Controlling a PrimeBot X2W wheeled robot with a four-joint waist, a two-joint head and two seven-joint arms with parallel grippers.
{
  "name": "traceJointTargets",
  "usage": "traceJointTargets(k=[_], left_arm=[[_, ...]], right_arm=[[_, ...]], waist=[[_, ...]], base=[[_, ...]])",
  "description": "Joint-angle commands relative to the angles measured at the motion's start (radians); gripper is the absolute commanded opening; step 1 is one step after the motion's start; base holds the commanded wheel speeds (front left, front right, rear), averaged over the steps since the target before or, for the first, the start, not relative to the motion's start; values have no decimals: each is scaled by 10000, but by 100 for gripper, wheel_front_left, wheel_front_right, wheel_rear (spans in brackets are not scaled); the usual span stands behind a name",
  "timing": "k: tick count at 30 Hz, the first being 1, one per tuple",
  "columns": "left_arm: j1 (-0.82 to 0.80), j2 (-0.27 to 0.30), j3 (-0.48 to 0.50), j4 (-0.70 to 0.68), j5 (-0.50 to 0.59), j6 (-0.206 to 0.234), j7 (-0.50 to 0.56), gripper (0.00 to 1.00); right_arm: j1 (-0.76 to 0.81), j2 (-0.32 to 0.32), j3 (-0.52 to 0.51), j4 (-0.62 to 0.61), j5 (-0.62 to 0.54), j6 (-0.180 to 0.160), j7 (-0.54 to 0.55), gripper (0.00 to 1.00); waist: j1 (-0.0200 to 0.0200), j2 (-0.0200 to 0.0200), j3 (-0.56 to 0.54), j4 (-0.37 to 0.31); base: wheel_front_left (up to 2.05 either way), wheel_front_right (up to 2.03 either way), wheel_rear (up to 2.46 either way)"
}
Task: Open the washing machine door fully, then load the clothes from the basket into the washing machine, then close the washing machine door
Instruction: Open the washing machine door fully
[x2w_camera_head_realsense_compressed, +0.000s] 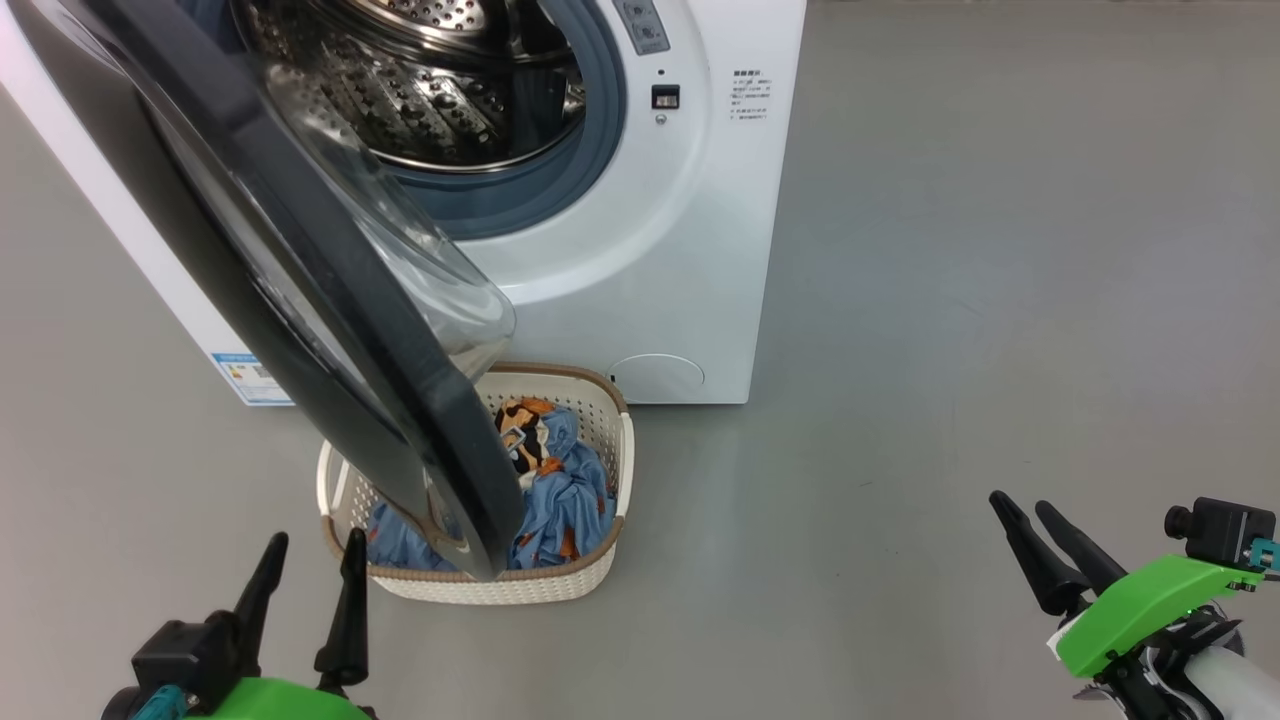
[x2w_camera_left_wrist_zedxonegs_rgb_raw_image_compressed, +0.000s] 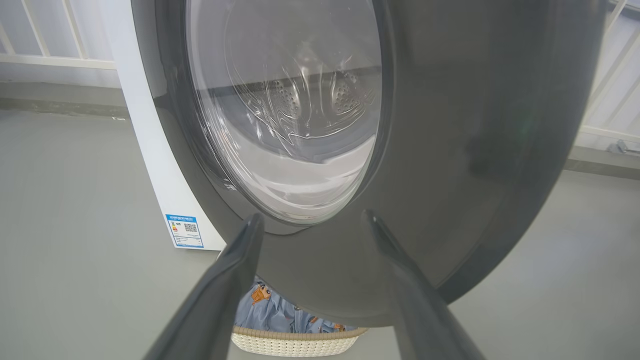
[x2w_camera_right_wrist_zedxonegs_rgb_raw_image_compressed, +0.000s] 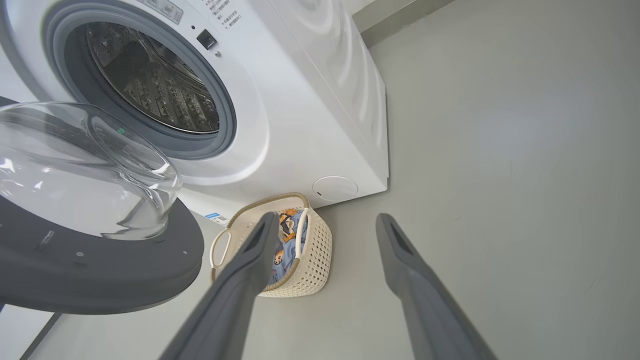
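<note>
A plain grey floor (x2w_camera_head_realsense_compressed: 1000, 250) carries the white washing machine (x2w_camera_head_realsense_compressed: 680, 250), which stands at the upper left of the head view. Just in front of it sits the cream basket (x2w_camera_head_realsense_compressed: 560, 585), with perforated walls and a brown woven-look rim. In the basket lie the clothes (x2w_camera_head_realsense_compressed: 570, 490), a crumpled blue bundle printed with orange, tan and black figures. The steel perforated drum (x2w_camera_head_realsense_compressed: 430, 90), ringed by a grey gasket (x2w_camera_head_realsense_compressed: 590, 150), holds nothing that can be seen. The door (x2w_camera_head_realsense_compressed: 330, 300) stands swung out, its wide black rim and bulging glass bowl (x2w_camera_head_realsense_compressed: 400, 230) hanging in front of the basket's left part. The left tool (x2w_camera_head_realsense_compressed: 316, 540) has its 2 fingers spread and empty, pointing at the door's outer face. The right tool (x2w_camera_head_realsense_compressed: 1020, 503) is also spread and empty, well apart from the basket.
</note>
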Motion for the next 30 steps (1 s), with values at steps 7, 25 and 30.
traceJointTargets(k=[7,25,30], left_arm=[[-94,163,403,-228,12,-15,-65,100],[-145,100,589,-397,127,-15,-65,100],[-173,38,626,-408,142,-15,-65,100]], right_arm=[[-146,-236,-521,112,-1683,17,-294,100],[1477,1226,-4440,-1656,-6860,17,-299,100],[2258,1942,-5338,-1999,-8150,17,-300,100]], waist=[[0,0,55,15],[0,0,64,29],[0,0,75,71]], base=[[0,0,0],[0,0,0],[0,0,0]])
